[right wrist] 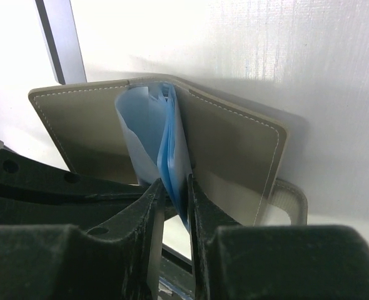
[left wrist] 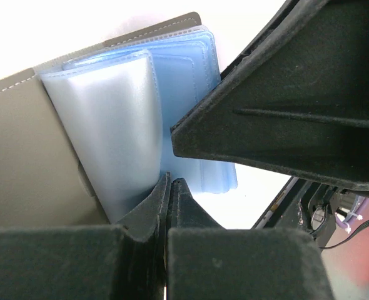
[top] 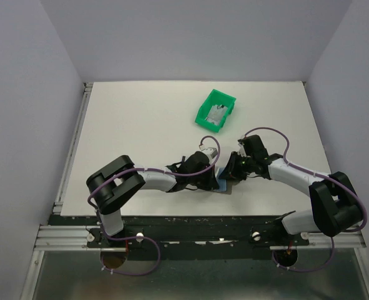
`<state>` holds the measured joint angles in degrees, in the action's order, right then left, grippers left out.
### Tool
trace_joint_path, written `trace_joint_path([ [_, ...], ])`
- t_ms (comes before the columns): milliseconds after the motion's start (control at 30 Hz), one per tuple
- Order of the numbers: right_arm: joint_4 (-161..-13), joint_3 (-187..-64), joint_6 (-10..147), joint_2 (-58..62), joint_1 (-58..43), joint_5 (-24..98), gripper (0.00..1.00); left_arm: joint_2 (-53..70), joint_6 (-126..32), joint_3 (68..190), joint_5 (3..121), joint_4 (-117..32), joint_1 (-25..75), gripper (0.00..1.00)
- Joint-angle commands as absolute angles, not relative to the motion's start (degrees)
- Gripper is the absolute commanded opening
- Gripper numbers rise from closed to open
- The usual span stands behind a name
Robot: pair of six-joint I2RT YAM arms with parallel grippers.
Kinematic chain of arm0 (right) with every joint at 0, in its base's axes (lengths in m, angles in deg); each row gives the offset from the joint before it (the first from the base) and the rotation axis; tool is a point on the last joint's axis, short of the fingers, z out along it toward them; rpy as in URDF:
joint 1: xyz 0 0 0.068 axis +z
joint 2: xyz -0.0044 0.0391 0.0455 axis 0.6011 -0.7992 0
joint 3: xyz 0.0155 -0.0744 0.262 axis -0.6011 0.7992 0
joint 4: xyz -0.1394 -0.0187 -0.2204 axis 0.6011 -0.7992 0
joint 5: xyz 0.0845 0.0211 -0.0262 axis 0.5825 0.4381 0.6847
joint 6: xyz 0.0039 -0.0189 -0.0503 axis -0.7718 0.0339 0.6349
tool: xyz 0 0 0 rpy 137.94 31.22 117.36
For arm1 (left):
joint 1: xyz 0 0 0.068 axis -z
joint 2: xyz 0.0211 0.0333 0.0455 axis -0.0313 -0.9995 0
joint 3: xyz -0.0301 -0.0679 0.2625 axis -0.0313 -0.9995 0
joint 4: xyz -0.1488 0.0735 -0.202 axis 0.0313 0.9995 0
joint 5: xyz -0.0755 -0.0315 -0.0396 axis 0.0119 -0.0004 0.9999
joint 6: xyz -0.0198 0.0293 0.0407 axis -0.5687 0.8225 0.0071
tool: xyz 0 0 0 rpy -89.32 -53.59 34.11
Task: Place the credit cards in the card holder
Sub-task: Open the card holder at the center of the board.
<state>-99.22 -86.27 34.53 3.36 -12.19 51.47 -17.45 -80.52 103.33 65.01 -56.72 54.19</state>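
Card holder [right wrist: 234,150] open at centre. Left jaws fully closed on pale sleeve [left wrist: 103,131]; right jaws, slightly apart, clamp blue sleeves [right wrist: 172,144]. Spread pocket gently; credit cards [top: 217,115] lie in green bin [top: 204,116].

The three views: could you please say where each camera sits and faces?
Top external: above, behind the robot, looking down on table, green bin, left arm, right arm.
Left wrist: on the left arm, facing the card holder's blue sleeves; left hand at bottom.
Right wrist: on the right arm, facing the card holder; right hand at bottom.
Shared: both wrist views show the card holder's sleeves.
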Motion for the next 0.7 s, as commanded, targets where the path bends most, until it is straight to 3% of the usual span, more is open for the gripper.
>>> trace_joint_path([
  [0, -99.52, -85.5, 34.85, 3.77, -12.07, 51.91, 0.27, -16.73, -81.38, 101.37, 59.96, -53.42, 53.58, 0.0],
  [533, -99.43, -85.24, 34.86, 3.68, -12.07, 51.91, 0.21, -15.49, -82.26, 98.82, 59.25, -53.32, 50.85, 0.0],
  [667, -99.17, -85.24, 35.03, 3.33, -12.07, 52.08, 0.13, -15.58, -82.27, 98.82, 59.43, -53.59, 50.76, 0.0],
])
